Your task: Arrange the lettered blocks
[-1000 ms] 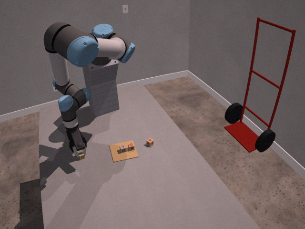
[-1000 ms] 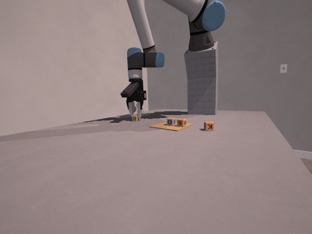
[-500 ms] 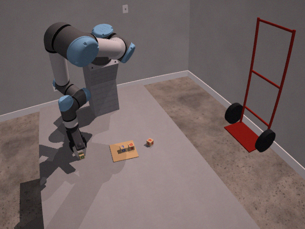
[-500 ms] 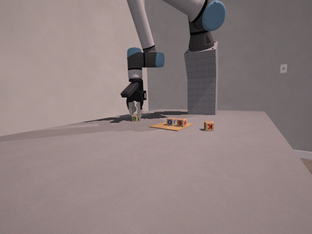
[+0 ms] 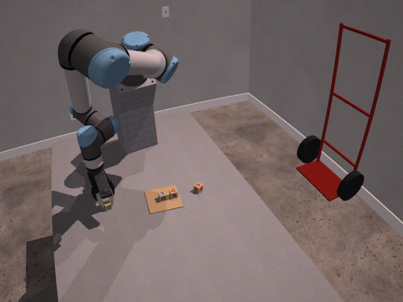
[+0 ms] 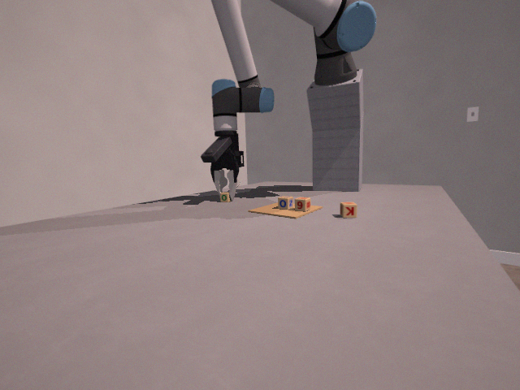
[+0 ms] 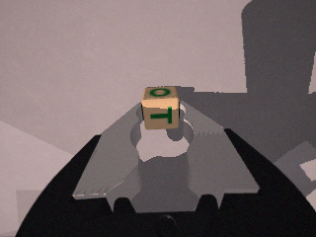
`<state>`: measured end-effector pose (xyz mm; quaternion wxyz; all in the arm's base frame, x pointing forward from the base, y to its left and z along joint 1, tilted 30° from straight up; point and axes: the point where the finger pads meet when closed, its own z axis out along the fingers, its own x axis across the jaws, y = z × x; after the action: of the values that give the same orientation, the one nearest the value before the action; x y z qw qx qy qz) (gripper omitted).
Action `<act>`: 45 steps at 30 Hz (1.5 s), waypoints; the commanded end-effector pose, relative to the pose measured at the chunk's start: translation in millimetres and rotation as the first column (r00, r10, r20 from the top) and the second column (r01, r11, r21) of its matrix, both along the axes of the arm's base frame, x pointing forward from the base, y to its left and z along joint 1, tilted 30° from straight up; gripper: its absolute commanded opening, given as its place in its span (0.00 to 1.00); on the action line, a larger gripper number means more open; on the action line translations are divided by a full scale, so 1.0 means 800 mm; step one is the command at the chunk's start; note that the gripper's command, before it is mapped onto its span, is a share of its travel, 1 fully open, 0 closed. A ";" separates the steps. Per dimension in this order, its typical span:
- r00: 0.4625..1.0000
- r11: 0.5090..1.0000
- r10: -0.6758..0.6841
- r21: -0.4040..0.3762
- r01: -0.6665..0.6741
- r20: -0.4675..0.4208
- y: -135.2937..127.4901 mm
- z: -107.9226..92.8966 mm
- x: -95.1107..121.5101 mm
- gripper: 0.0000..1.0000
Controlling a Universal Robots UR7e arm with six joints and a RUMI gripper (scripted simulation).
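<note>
My gripper (image 5: 106, 202) is shut on the green-lettered block (image 5: 107, 205), low over the grey floor strip, left of the mat. The block also shows in the exterior view (image 6: 225, 197) under the gripper (image 6: 225, 191). In the wrist view the gripper (image 7: 159, 116) pinches the block (image 7: 159, 108), which shows a green T facing the camera and a green O on another face. The tan mat (image 5: 163, 201) holds a blue-marked block (image 5: 162, 195) and a red-marked block (image 5: 173, 192) side by side. A third block with red marks (image 5: 198, 187) sits off the mat to its right; it shows a K in the exterior view (image 6: 348, 209).
The robot's grey pedestal (image 5: 133, 117) stands behind the mat. A red hand truck (image 5: 341, 136) leans at the right wall. Rough brown floor lies on both sides of the grey strip.
</note>
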<state>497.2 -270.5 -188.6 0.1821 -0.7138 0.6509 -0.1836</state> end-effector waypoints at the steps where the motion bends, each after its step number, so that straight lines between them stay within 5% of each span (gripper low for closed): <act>1: 1.000 1.000 0.000 -0.003 0.000 0.002 -0.002 0.003 0.000 0.09; 29: 1.000 1.000 -0.002 -0.001 0.002 0.001 -0.003 0.099 -0.057 0.09; 45: 1.000 1.000 0.000 -0.001 0.000 0.000 -0.003 0.109 -0.062 0.09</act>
<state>448.6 -274.3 -101.4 0.1807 -0.7138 0.6506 -0.1861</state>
